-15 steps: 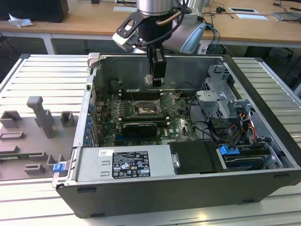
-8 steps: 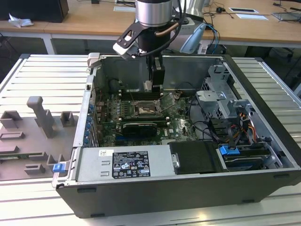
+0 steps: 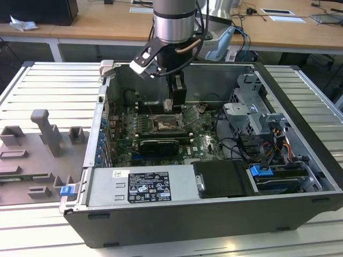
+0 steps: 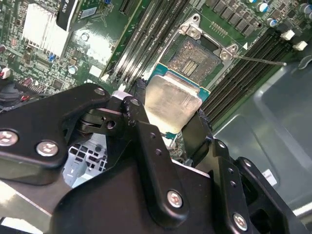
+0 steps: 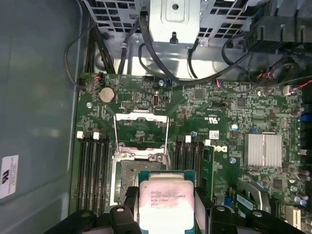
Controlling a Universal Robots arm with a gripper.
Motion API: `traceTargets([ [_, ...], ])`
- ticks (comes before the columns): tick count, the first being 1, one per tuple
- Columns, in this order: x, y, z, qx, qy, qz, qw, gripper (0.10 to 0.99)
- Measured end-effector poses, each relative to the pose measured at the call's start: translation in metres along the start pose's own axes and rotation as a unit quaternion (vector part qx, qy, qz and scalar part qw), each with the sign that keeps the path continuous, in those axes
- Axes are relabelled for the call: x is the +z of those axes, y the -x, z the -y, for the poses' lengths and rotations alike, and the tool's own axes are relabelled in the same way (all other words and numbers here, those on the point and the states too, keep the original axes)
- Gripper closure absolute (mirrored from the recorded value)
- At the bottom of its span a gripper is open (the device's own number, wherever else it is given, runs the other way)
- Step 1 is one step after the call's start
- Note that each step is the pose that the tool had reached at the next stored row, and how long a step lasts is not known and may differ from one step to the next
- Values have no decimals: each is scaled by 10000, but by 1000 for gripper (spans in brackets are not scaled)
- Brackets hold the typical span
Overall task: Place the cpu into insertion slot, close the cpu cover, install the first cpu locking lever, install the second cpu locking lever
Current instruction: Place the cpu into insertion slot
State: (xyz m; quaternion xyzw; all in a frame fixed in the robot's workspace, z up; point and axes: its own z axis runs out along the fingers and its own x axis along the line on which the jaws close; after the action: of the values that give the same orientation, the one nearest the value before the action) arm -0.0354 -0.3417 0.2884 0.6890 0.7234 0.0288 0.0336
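Silver-grey cpu [image 4: 170, 100] is pinched in the gripper [image 4: 168, 117], hovering just above the empty insertion slot [image 4: 197, 61] — not yet seated. Beside the slot the cpu cover [image 5: 141, 116] lies flipped open — seating, closing and latching all remain.

Arm [image 3: 173, 21] hangs vertical, claw [image 3: 172, 103] clamped on the cpu [image 5: 166, 207].

bright even room light, glare on the cpu [image 4: 171, 103], shadow inside the computer case [image 3: 214, 222]
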Motion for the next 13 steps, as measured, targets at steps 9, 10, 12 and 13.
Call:
traceTargets([
  [9,271,-16,43,-2,-1,0,10000,545],
  [10,291,-21,51,-3,-1,0,10000,545],
  [12,324,-26,79,-3,-1,0,10000,545],
  [13,348,-31,92,-2,-1,0,10000,545],
])
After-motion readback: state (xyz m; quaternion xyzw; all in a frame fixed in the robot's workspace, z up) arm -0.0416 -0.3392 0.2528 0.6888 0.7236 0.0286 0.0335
